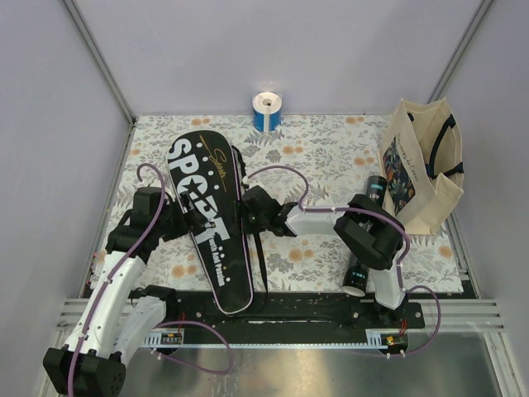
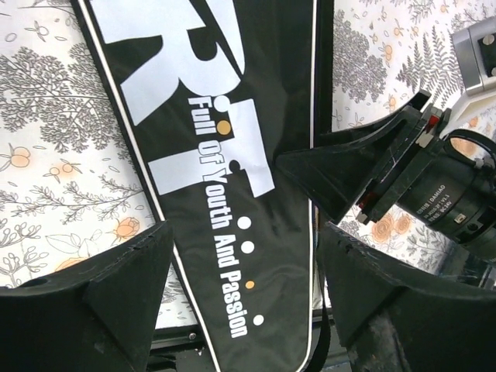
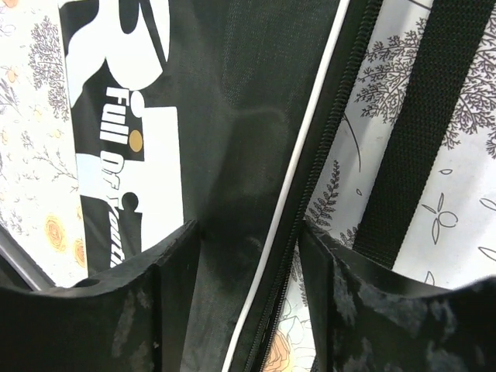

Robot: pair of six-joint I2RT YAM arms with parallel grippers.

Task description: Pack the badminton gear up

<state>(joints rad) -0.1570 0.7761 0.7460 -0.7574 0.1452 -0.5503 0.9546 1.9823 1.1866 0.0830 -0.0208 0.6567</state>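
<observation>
The long black "SPORT" racket cover (image 1: 208, 215) lies flat on the floral mat, running from the far left toward the near edge. My left gripper (image 1: 187, 220) is open wide above the cover's lower part (image 2: 232, 232), one finger on each side of it. My right gripper (image 1: 251, 212) is open, and its fingers (image 3: 163, 302) straddle the cover's zip edge (image 3: 310, 194). A black tube (image 1: 359, 271) lies at the right, partly under the right arm. No rackets or shuttlecocks are in view.
A cream tote bag (image 1: 421, 169) stands at the right edge. A short blue-and-white roll (image 1: 267, 110) stands at the back. The cover's black strap (image 1: 261, 256) trails toward the near rail (image 1: 314, 310); it also shows in the right wrist view (image 3: 426, 139).
</observation>
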